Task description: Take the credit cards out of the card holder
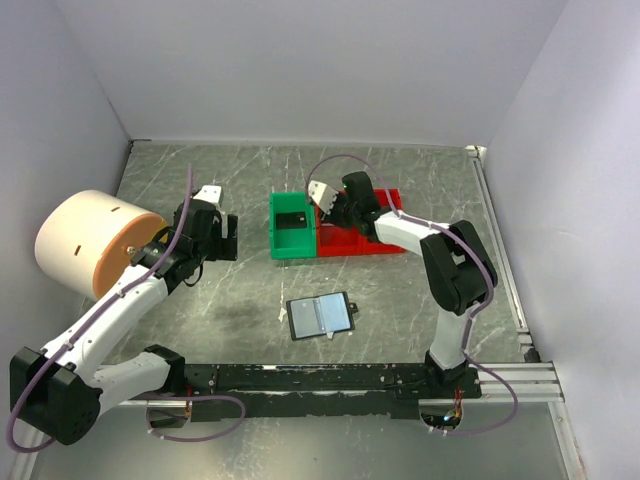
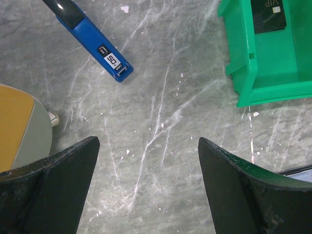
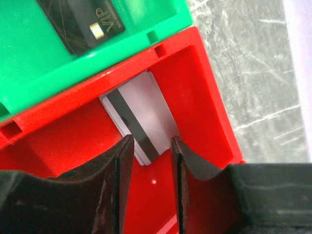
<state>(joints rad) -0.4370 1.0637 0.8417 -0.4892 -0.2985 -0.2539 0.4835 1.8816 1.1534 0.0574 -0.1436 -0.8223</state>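
Partly spread, the right jaws are pictured low over the red bin, nothing pinched between them. A silvery card with a dark stripe is seen lying inside that bin against the wall shared with the green bin. In the green bin a black card marked VIP is laid flat. The left jaws are held wide apart above bare grey desk, with nothing gripped. A blue and black stick is seen lying beyond them, and a large cream and orange roll is seen beside the left arm. The card holder is left open on the desk, pale sleeves up, well apart from both bins and nearer the arm bases.
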